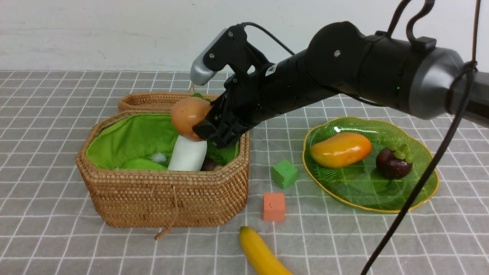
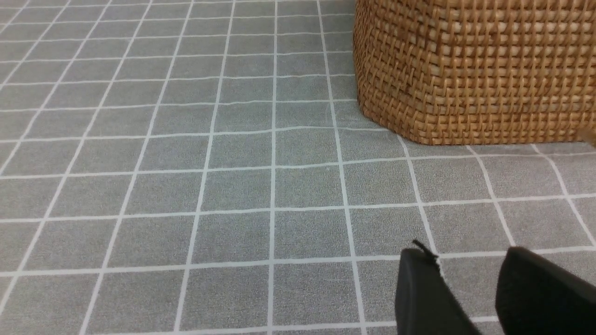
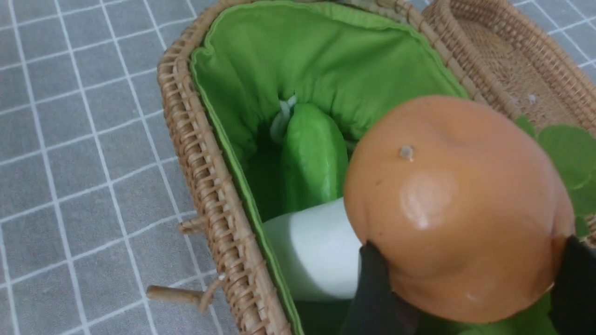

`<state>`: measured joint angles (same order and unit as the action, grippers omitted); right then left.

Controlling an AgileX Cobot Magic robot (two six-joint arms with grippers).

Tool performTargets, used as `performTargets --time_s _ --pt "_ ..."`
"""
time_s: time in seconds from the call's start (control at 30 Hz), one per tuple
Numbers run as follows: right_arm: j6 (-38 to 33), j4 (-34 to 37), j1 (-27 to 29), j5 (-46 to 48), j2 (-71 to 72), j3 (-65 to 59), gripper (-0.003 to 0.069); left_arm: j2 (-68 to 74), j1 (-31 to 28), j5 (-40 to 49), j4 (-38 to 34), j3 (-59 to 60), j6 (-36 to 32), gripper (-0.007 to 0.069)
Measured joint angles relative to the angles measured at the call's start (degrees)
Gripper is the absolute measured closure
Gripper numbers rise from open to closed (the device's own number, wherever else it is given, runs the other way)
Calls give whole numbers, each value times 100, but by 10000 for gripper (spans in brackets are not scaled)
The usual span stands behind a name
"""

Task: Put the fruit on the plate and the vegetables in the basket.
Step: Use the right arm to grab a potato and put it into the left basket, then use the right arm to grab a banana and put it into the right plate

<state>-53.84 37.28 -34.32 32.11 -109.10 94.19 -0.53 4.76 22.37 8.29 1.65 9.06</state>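
Observation:
My right gripper (image 1: pixel 201 131) hangs over the right part of the basket (image 1: pixel 164 179), shut on the tan-orange potato (image 1: pixel 189 116); in the right wrist view its black fingers (image 3: pixel 372 279) clamp the potato (image 3: pixel 456 204) from both sides. Below it in the green lining lie a white radish (image 1: pixel 188 152), a light-green gourd (image 1: pixel 143 164) and a dark purple piece (image 1: pixel 209 165). The green plate (image 1: pixel 382 208) at the right holds the mango (image 1: pixel 340 149) and the mangosteen (image 1: pixel 393 162). A banana (image 1: pixel 263 256) lies at the front edge. My left gripper (image 2: pixel 470 260) is open and empty above the cloth, near the basket's outer wall (image 2: pixel 475 70).
A green cube (image 1: pixel 284 173) and an orange cube (image 1: pixel 274 206) sit on the cloth between basket and plate. The basket's wicker lid (image 1: pixel 149 101) lies open behind it. A black cable (image 1: pixel 420 183) crosses in front of the plate.

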Motion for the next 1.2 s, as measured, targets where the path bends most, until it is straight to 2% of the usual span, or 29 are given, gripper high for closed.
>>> performTargets --time_s 0.07,0.13,0.2,0.3,0.47,0.63,0.67,0.7,0.8,0.97,1.07,1.2 --pt "42 0 0 20 0 0 165 0 0 0 0 0 0 386" --pt "87 -5 0 86 14 0 64 0 0 0 0 0 0 386" --pt "109 -72 0 181 81 0 2 0 0 0 0 0 0 386" --pt "110 -136 0 233 194 0 -17 0 0 0 0 0 0 386" --pt "229 -514 0 640 823 0 8 0 0 0 0 0 0 386" --pt "865 -996 0 1641 1424 14 50 0 0 0 0 0 0 386" --pt "1408 -1244 0 2257 1603 30 62 0 0 0 0 0 0 386" --pt "1472 -1261 0 2396 1626 30 64 0 0 0 0 0 0 386" --pt "2344 -1356 -39 3176 1706 -292 69 0 0 0 0 0 0 386" --pt "2654 -1342 -419 3097 1634 -1447 69 0 0 0 0 0 -4 386" --pt "2661 -1551 -658 2670 1492 -2164 69 0 0 0 0 0 -4 386" --pt "2661 -2090 -715 1943 1211 -2737 69 0 0 0 0 0 -4 386"
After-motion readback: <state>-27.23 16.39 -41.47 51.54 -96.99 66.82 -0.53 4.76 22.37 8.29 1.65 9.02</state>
